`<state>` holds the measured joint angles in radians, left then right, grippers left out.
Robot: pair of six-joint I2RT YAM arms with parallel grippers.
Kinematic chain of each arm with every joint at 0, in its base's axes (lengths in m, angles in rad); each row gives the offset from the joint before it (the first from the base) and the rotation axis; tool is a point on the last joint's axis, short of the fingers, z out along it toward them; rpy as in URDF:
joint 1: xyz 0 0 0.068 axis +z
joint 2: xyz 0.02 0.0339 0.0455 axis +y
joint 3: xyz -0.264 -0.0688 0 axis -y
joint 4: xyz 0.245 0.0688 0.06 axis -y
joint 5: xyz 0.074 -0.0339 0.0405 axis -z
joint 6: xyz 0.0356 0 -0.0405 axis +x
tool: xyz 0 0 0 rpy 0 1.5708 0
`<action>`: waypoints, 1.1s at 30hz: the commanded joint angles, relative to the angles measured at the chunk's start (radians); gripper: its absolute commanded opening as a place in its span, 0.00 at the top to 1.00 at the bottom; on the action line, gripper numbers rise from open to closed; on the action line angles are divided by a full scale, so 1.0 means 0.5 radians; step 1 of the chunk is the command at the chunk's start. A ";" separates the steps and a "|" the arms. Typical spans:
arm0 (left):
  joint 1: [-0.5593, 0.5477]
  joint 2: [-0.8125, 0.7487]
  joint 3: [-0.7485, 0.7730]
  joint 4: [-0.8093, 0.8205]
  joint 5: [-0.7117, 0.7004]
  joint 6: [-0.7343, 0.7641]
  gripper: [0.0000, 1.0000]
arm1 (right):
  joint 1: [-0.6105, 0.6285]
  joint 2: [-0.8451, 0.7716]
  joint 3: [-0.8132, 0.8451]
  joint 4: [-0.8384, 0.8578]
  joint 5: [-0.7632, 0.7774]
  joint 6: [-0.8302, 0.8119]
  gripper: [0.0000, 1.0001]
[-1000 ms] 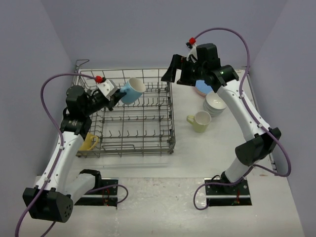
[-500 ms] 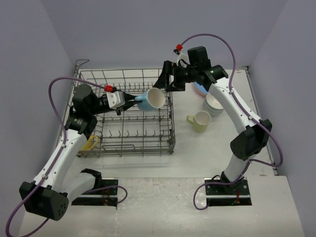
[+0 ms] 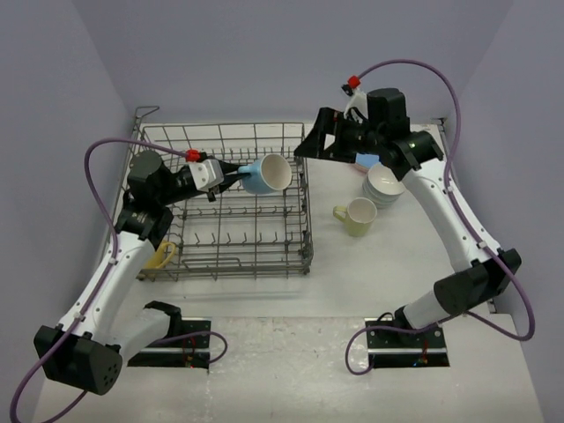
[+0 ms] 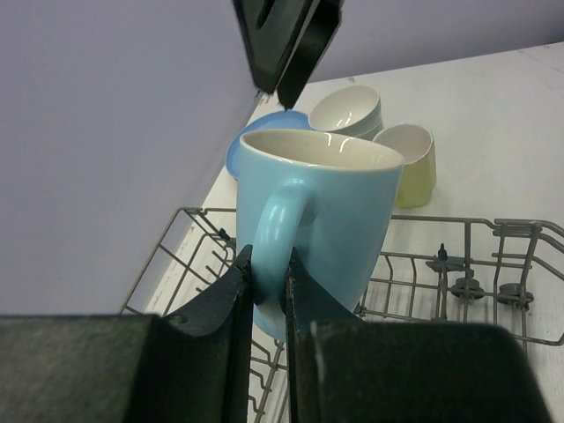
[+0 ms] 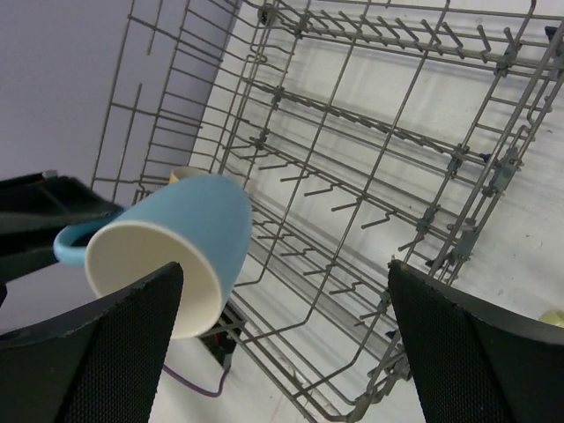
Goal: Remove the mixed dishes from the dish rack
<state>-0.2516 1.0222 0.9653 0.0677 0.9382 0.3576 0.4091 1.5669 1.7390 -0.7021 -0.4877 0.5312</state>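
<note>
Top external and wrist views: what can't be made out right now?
Blue plate: in the top view, mostly under the right arm; in the left wrist view, partly behind the light blue mug.
White bowls: the number in the stack is unclear, too small in both the top and left wrist views.
Yellow mug: in the top view, partly behind the left arm; in the right wrist view, only a sliver shows behind the light blue mug.

Plain lavender walls enclose a white table on three sides under even light
</note>
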 commanded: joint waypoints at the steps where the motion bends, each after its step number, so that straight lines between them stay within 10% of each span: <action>1: -0.003 -0.035 0.067 0.257 -0.060 -0.007 1.00 | 0.025 -0.170 -0.127 0.094 -0.095 -0.096 0.01; 15: -0.003 -0.001 0.113 0.312 0.069 -0.040 1.00 | 0.197 0.078 -0.042 0.214 -0.111 -0.047 0.10; 22: -0.003 -0.010 0.091 0.404 0.029 -0.153 1.00 | 0.213 0.094 -0.045 0.321 -0.083 0.027 1.00; 24: -0.003 -0.001 0.091 0.405 -0.041 -0.233 0.71 | 0.210 0.014 -0.094 0.318 -0.028 0.024 1.00; 25: -0.003 -0.004 0.091 0.383 -0.121 -0.273 0.19 | 0.210 -0.016 -0.112 0.318 0.072 0.018 1.00; 26: -0.003 -0.035 0.082 0.401 -0.194 -0.380 0.01 | 0.188 -0.053 -0.164 0.318 0.119 0.021 1.00; 33: -0.003 -0.259 0.063 0.178 -1.239 -1.012 0.00 | -0.293 -0.638 -0.615 0.114 0.456 0.094 1.00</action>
<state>-0.2512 0.9356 0.9672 0.1825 0.6247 0.0479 0.3607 1.4277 1.4670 -0.6327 -0.3962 0.5453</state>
